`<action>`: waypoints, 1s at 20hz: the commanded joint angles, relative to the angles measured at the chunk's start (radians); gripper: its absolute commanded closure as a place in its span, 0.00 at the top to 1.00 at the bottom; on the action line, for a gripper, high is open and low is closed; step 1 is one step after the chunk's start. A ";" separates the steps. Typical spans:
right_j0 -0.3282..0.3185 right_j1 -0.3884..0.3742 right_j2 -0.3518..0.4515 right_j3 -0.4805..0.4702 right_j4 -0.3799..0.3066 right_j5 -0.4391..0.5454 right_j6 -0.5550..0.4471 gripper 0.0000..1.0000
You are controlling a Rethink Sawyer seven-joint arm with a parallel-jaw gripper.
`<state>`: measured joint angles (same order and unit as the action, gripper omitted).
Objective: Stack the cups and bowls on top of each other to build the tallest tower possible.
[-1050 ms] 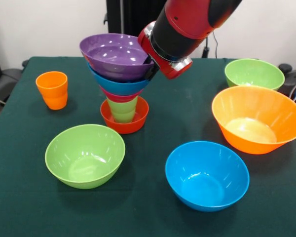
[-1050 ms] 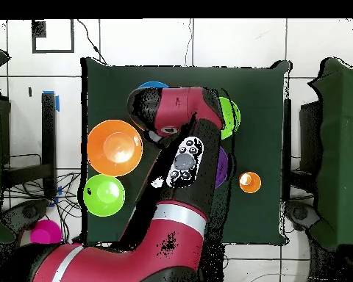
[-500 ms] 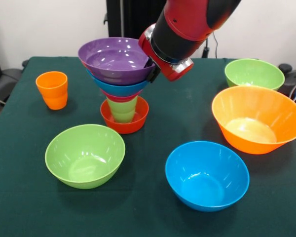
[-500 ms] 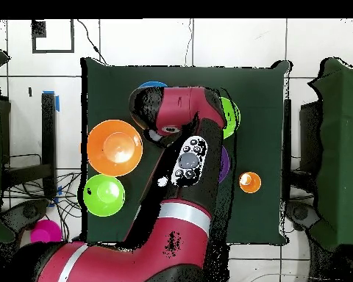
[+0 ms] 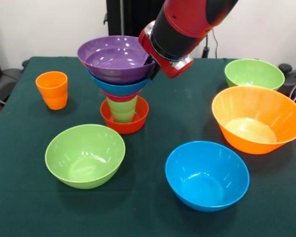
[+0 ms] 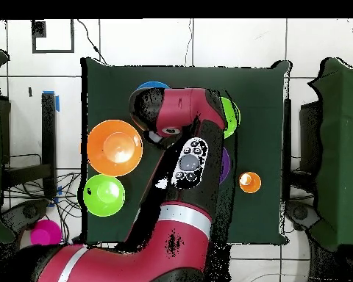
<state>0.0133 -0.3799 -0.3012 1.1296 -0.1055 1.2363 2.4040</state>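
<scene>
Nearest on the green-clothed bench (image 5: 153, 217), in front of the tower (image 5: 121, 84), sit a glossy blue plastic bowl (image 5: 206, 175) and a lime green plastic bowl (image 5: 85, 155). The tower rises from a small red-orange bowl (image 5: 124, 122): light green cup, pink bowl, blue bowl, purple bowl (image 5: 116, 57) topmost. Left of it stands an orange stepped tumbler (image 5: 52, 89); right, a very large orange bowl (image 5: 258, 118) and, farther back, another lime bowl (image 5: 254, 73). The front view shows the stack; overhead, the red arm (image 6: 181, 165) hides most of it. The hand (image 5: 152, 69) meets the purple rim; its grip cannot be told.

end effector (image 5: 152, 69): fingers astride purple bowl's rim | overhead: arm (image 6: 176, 191) covers tower
</scene>
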 commanded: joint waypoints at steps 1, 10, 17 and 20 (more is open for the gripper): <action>0.003 0.012 0.107 0.082 -0.004 0.033 -0.042 0.00; 0.003 0.012 0.095 0.096 -0.018 0.042 -0.044 0.00; 0.000 0.014 0.092 0.112 -0.019 0.038 -0.041 0.00; 0.000 0.020 0.088 0.107 -0.024 0.035 -0.037 0.00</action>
<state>0.0133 -0.3822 -0.3012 1.1565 -0.1055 1.2365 2.4040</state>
